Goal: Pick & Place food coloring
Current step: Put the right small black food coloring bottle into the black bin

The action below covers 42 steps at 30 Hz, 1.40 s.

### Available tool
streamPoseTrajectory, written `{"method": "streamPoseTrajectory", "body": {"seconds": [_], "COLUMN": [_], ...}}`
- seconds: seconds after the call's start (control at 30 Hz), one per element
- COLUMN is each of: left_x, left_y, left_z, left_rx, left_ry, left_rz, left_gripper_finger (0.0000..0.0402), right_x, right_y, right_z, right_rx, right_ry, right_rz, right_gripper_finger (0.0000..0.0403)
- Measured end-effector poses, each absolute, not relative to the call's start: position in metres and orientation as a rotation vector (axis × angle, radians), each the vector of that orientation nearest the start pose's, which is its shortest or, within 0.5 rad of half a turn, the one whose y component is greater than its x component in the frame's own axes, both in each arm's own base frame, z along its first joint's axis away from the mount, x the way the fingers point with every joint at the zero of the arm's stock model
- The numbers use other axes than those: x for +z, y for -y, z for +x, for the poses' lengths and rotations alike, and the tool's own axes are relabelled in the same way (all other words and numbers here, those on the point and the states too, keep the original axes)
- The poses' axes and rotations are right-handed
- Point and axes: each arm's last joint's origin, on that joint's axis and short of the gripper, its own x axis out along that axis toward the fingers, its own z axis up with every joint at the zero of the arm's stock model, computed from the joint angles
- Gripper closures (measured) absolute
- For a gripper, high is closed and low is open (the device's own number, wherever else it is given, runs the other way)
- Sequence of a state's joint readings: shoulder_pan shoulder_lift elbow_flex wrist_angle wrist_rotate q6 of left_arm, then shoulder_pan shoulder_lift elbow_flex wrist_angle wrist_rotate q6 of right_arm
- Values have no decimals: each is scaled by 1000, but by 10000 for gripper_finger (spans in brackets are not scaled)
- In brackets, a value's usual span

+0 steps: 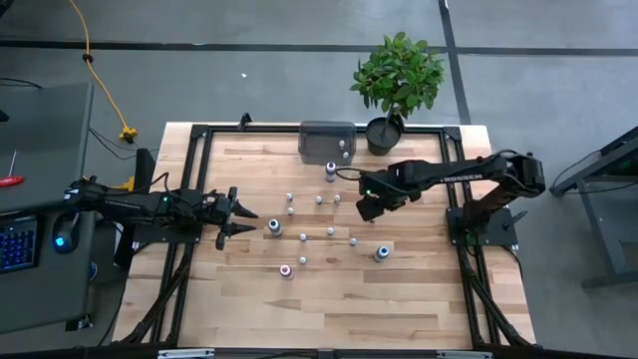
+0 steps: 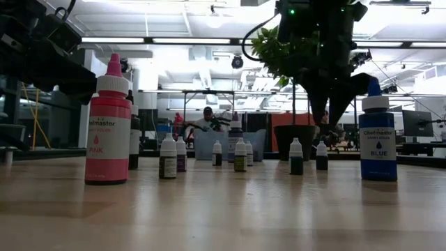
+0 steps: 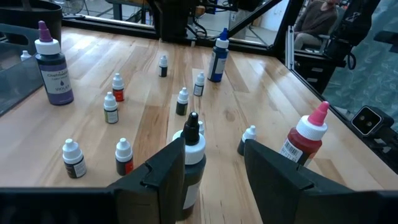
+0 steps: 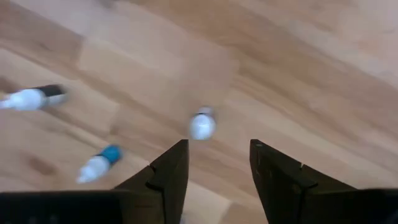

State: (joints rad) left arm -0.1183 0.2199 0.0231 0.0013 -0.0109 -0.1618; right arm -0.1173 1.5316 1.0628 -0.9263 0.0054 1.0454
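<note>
Bottles (image 1: 303, 237) of food coloring stand scattered over the middle of the wooden table (image 1: 399, 299), with a few sitting in the grey tray (image 1: 321, 133) at the far edge beside the plant (image 1: 399, 75). The right gripper (image 1: 366, 209) hangs over the small ones right of centre, jaws apart and holding nothing, one white-capped bottle (image 4: 202, 124) just ahead of them. The left gripper (image 1: 242, 220) sits low on the left, jaws open with a black-tipped bottle (image 3: 191, 163) just ahead of its fingers.
</note>
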Motion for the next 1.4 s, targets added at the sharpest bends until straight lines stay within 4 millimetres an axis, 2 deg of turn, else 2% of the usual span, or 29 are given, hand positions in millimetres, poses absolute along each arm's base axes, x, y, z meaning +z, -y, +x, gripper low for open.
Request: {"method": "streamPoseTrajectory", "body": {"seconds": [0.23, 0.47, 0.87, 1.4], "left_x": [153, 153, 153, 153], "left_y": [13, 13, 13, 13], "left_z": [109, 108, 108, 109], "left_rx": [-91, -91, -91, -91], "left_ry": [-204, -204, -204, -204], "left_rz": [-149, -148, -148, -149], "left_gripper_finger": [238, 238, 238, 238], "right_x": [205, 190, 178, 173], "right_y": [29, 28, 29, 29], "right_z": [277, 289, 293, 295], "right_rx": [-816, -780, -798, -799], "right_ry": [-1233, -1252, -1297, -1304], "right_rz": [949, 982, 979, 966], "right_gripper_finger": [185, 174, 186, 234]}}
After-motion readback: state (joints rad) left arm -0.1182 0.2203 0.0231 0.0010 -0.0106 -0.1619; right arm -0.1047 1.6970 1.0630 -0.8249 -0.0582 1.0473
